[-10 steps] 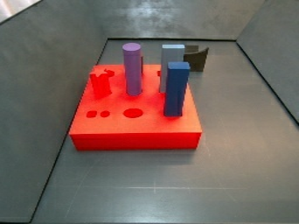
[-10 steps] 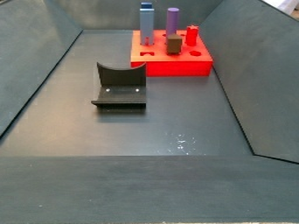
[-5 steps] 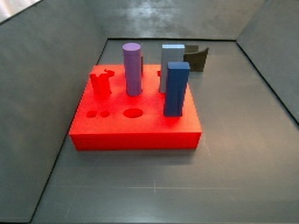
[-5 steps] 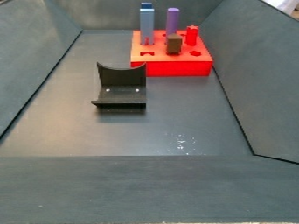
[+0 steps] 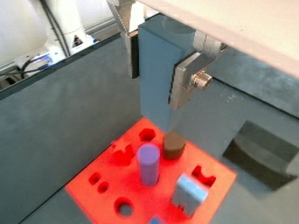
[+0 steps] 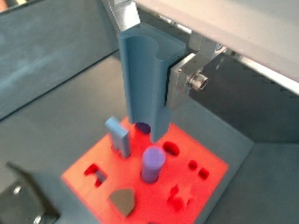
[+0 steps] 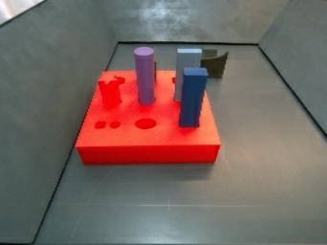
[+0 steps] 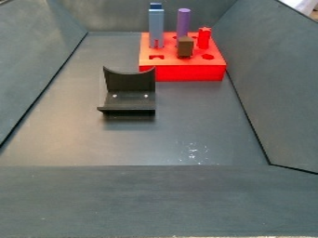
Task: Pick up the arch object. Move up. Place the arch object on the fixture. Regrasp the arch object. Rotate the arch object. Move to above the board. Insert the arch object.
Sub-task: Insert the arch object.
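In both wrist views my gripper [image 5: 158,80] [image 6: 149,85] is shut on the arch object [image 5: 158,48] [image 6: 140,74], a pale grey-blue block with a curved groove down one face. A silver finger [image 5: 188,83] [image 6: 183,80] presses its side. The block hangs upright over the red board [image 5: 103,182] [image 6: 91,173]; its lower end is over the board's top, near the purple peg. The dark fixture [image 5: 264,149] [image 8: 125,94] stands on the floor beside the board. Neither side view shows the gripper or the held block.
On the board [image 7: 147,139] [image 8: 187,65] stand a purple round peg [image 7: 145,75] [image 6: 152,163], a dark blue square peg [image 7: 192,96], a light-blue peg [image 8: 155,19] [image 6: 118,136] and a small red piece [image 7: 110,91]. Grey walls enclose the floor.
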